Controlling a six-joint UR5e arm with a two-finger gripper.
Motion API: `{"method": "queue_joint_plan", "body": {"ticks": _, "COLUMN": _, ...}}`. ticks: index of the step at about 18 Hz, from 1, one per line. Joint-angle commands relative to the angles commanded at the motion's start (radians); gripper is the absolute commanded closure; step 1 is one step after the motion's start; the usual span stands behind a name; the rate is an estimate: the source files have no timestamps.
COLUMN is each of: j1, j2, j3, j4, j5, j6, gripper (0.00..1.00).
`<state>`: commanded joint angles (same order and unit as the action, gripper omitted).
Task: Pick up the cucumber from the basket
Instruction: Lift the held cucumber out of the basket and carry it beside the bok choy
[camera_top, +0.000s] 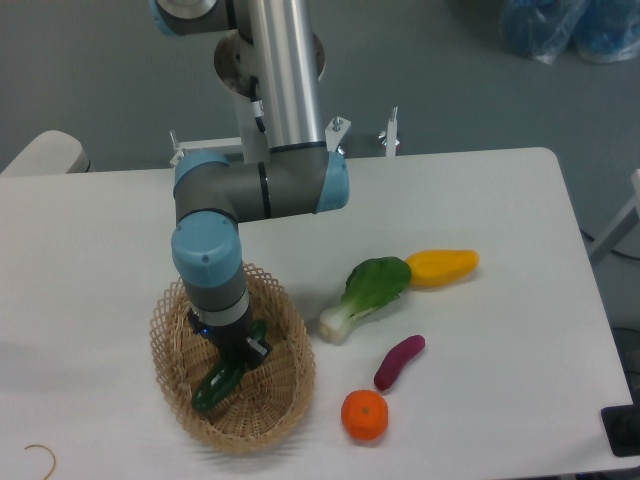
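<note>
A: So where's the cucumber (220, 381) right now?

B: Lying in the wicker basket (285, 400), at about eight o'clock from the bok choy (365, 295). Its lower end points to seven o'clock, its upper end is tucked under the gripper (237, 355).

A: And the fingers?

B: Down around the upper part of the cucumber; I can't tell whether they've clamped or still stand apart, since the wrist hides them.

A: How should the grab go, in your view?

B: Squeeze across the narrow width, near the middle if possible so it doesn't droop, then lift straight up, clear of the looped rim. The glossy skin may slip, so a firm, slow rise seems wise
</note>
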<state>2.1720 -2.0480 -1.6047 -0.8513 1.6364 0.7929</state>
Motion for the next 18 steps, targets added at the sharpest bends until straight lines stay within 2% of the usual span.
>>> {"method": "queue_joint_plan", "body": {"ticks": 5, "j1": 0.119, "j2": 0.046, "j3": 0.084, "j4": -0.029, "j5": 0.016, "j6": 0.123, "gripper": 0.86}}
{"method": "queue_joint_plan", "body": {"ticks": 8, "j1": 0.208, "j2": 0.068, "j3": 0.129, "j4": -0.090, "j5": 0.005, "j6": 0.267, "gripper": 0.87}}
{"method": "queue_joint_plan", "body": {"ticks": 11, "j1": 0.308, "j2": 0.075, "j3": 0.184, "j4": -0.175, "j5": -0.061, "j6": 0.348, "gripper": 0.86}}
{"method": "queue_joint_plan", "body": {"ticks": 18, "j1": 0.486, "j2": 0.077, "j3": 0.255, "j4": -0.256, "j5": -0.145, "j6": 0.656, "gripper": 0.87}}
